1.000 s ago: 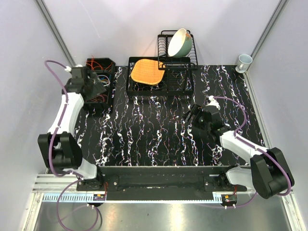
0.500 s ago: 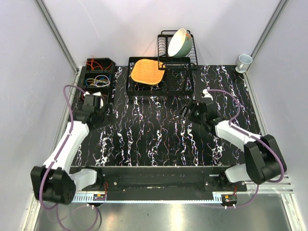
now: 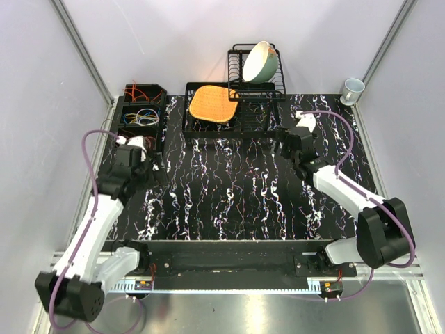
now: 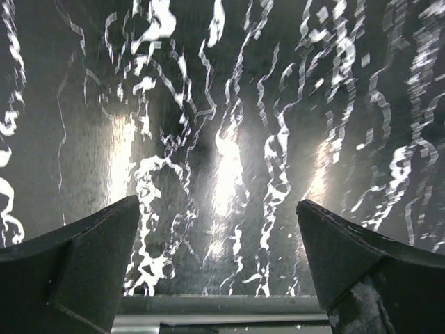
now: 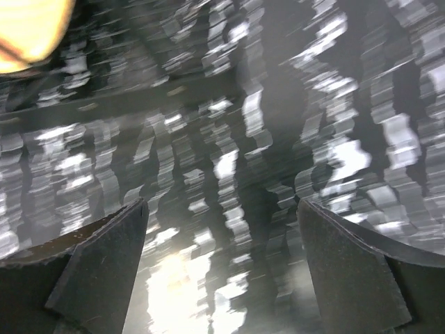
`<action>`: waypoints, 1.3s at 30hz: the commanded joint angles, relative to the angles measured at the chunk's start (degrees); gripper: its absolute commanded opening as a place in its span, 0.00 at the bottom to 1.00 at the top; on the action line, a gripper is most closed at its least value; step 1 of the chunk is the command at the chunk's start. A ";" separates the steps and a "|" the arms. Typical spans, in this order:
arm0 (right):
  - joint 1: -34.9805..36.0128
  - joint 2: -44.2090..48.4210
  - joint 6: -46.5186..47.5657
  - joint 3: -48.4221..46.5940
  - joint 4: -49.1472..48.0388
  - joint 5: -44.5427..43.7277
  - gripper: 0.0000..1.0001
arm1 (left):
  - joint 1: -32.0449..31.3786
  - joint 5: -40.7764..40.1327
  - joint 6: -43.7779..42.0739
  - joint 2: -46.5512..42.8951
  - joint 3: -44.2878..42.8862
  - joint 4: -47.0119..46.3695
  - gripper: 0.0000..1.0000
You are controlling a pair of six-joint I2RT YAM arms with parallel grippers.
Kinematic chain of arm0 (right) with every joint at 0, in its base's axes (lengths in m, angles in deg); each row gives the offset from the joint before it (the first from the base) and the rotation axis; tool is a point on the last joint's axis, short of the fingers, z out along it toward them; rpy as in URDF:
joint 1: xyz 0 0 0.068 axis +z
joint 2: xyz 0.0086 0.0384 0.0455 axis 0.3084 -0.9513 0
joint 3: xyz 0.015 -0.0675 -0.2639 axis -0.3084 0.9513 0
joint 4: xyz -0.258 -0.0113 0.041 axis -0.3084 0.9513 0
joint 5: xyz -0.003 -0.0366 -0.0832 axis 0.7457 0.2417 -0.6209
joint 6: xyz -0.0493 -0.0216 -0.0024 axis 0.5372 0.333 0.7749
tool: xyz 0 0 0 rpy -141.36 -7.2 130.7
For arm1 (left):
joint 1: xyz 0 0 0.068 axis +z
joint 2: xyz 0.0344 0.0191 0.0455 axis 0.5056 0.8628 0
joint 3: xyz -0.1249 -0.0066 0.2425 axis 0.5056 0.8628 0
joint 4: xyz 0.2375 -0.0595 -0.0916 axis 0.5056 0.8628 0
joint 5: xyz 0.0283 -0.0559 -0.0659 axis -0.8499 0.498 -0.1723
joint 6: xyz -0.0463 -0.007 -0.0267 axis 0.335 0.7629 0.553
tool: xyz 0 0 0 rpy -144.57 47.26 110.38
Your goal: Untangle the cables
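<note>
We log left fingers (image 4: pixel 83 268) drawn back near from bins (image 3: pixel 142 104); right fingers (image 5: pixel 354 268) shifted far toward rack (image 3: pixel 278 94). Both pairs spread, holding nothing, over bench (image 3: pixel 229 195). Cables (image 3: pixel 140 115) lie coiled in far-left bins.

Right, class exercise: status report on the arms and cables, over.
Left gripper open, empty. Right gripper open, empty. Cables coiled in black bin, untouched. No obstruction seen.

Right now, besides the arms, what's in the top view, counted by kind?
Bins showing cables: 3
Dish rack: 1
Bowl: 1
Orange plate: 1
Cup: 1
Total: 7
</note>
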 commanded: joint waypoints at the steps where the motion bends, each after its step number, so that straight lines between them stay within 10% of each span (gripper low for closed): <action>1: -0.25 2.14 15.97 1.43 -5.29 -14.14 0.94 | -0.15 0.06 -1.19 -9.83 1.56 -7.73 0.99; 11: -6.73 2.67 15.12 6.71 -10.76 -24.16 1.00 | -0.41 -6.08 -4.70 -37.08 17.30 -25.84 0.99; 26: -15.36 -1.01 25.21 28.85 -53.05 -2.02 1.00 | -1.12 -6.71 -7.96 -35.96 15.02 -20.32 0.99; 39: -23.36 -10.77 17.66 29.21 -62.85 7.30 1.00 | -1.12 -9.94 -9.27 -34.55 14.49 -19.35 0.99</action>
